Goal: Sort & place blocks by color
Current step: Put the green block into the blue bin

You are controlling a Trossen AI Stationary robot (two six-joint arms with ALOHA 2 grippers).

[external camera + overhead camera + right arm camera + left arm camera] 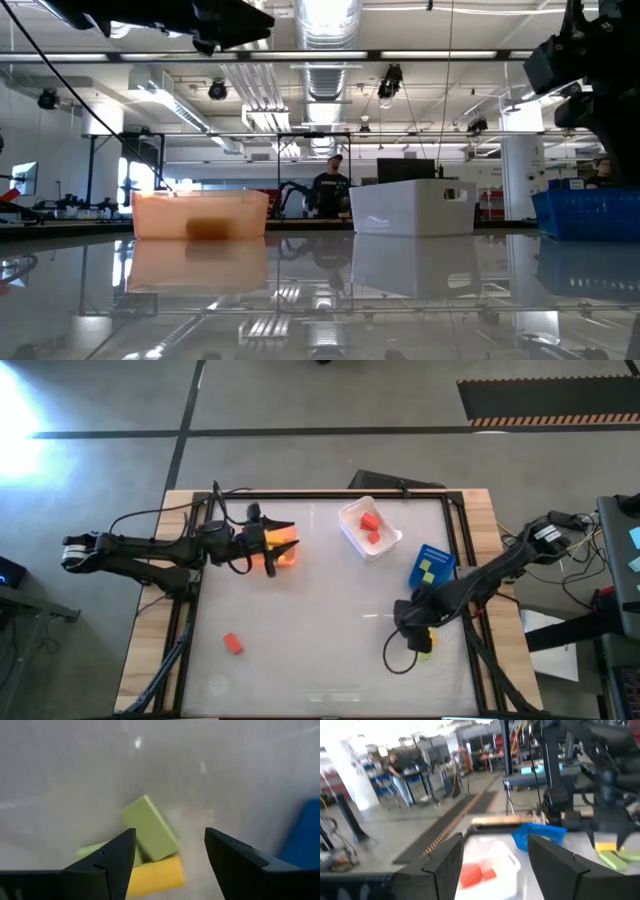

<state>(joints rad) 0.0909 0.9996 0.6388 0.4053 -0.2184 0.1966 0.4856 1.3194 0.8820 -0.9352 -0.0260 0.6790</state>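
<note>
Glossy white table (320, 610) framed in wood, on a grey floor. At centre left of the high view, left gripper (285, 547) over the orange bin (284, 552), fingers apart, holding nothing. At lower right, right gripper (420, 640) spread open and empty above a small heap: light green block (150, 834) leaning on a yellow block (155, 874). Two red blocks (371, 527) inside the white bin (352, 512) at upper centre, light green blocks (428, 568) inside the blue bin (441, 555), one red block (233, 644) alone at lower left.
</note>
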